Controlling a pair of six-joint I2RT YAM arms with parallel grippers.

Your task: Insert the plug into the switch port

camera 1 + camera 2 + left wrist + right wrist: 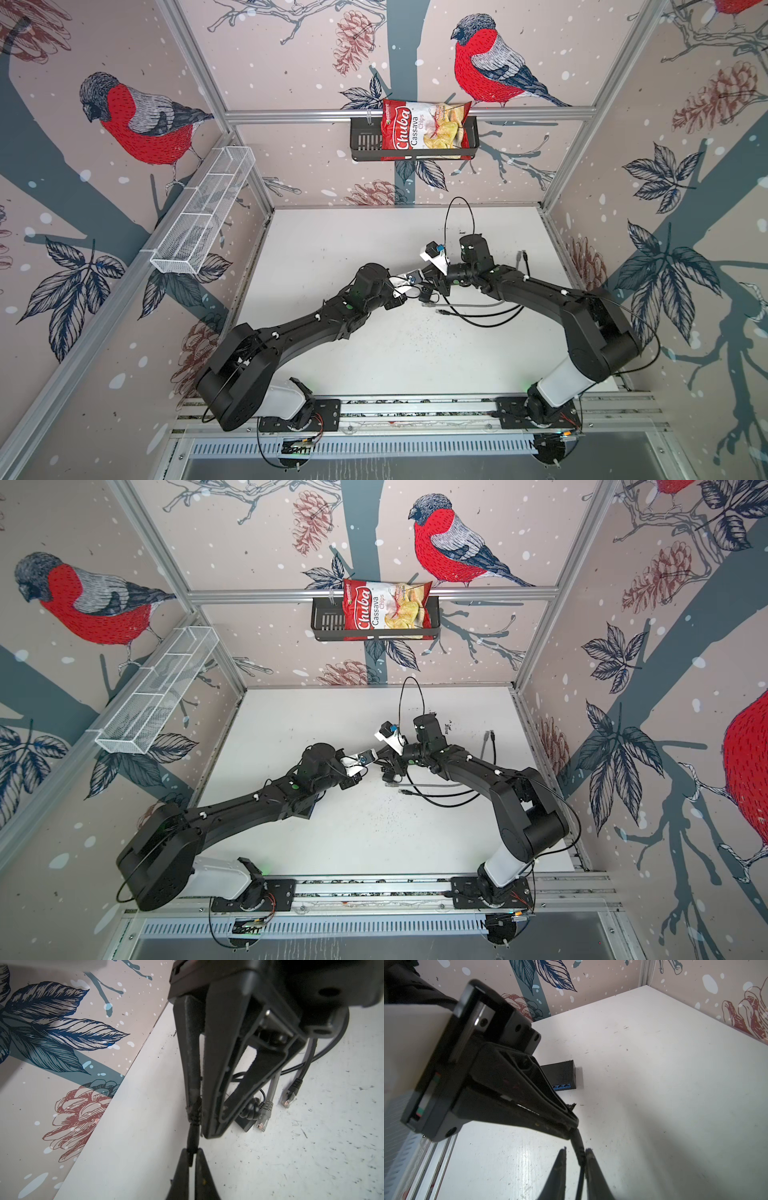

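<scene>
1. Bird-and-pinecone wallpaper (124,124) closes in a white worktop (353,249). In both top views the left arm (324,320) and right arm (540,291) reach inward, and the left claw (426,287) and right claw (437,282) meet near the middle. They are too small there to read their grip. A grey cable (469,304) and black cables (478,326) lie on the worktop just beside them. A chips bag (424,129) sits in a black basket (361,141) on the back rail.
2. Left wrist view: the left claw (192,1152) is pressed together on the black plug (192,1136), whose far end reaches the tips of the right claw (202,1126). Behind these lie a small black adapter (244,1124) and a grey connector (262,1120).
3. Right wrist view: the right claw (576,1150) stands slightly spread. The plug's thin cord (581,1169) runs between its fingers and touches only one. The left claw (571,1126) pinches the plug (577,1138). The switch (564,1075) lies flat on the worktop, well apart from both claws, with its blue ports facing the camera.
</scene>
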